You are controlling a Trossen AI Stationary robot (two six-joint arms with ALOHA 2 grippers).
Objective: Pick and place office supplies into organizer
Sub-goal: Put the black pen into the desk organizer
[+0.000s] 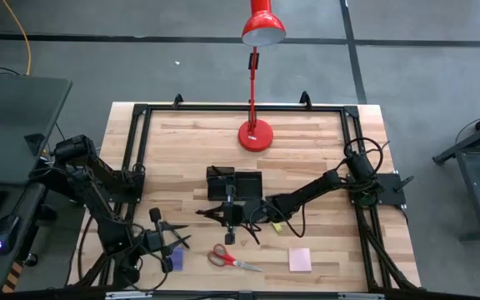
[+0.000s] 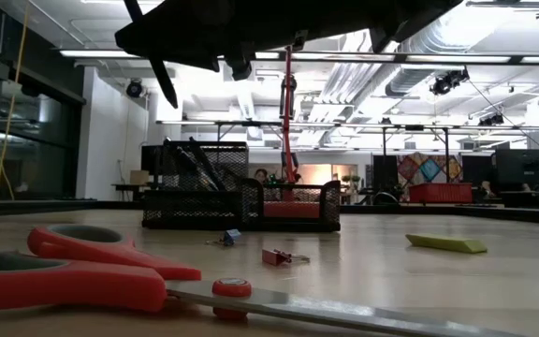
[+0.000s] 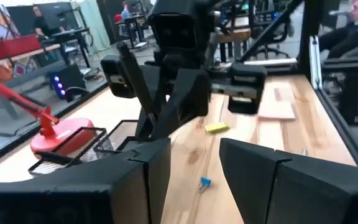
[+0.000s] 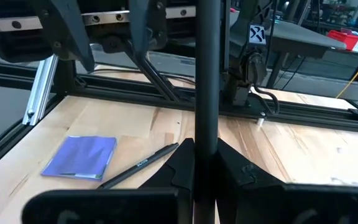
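The black mesh organizer (image 1: 236, 185) (image 2: 241, 201) stands mid-table, with pens leaning in one compartment. Just on its near side my right gripper (image 1: 230, 218) (image 4: 205, 155) is shut on a thin black pen (image 3: 138, 93). My left gripper (image 1: 172, 243) (image 3: 194, 180) hovers open at the near left with nothing between its fingers. It is above a purple sticky pad (image 1: 173, 260) (image 4: 82, 155) and another black pen (image 4: 138, 165), both flat on the wood. The red-handled scissors (image 1: 232, 258) (image 2: 82, 271), a pink pad (image 1: 300, 259) and a yellow block (image 1: 277, 226) (image 2: 445, 243) also lie flat there. My right gripper pinches the black pen's shaft (image 4: 205, 124) between its two fingers. The fingers come about level from the table's right and lie across the pen. The pen stands nearly upright, a little tilted, its lower end (image 2: 165, 84) hanging clear of the table.
A red desk lamp (image 1: 255, 133) stands behind the organizer on its round base. Small binder clips, blue (image 2: 231, 237) and red (image 2: 274, 256), lie on the wood near the organizer. A black frame rail (image 1: 240, 108) edges the table.
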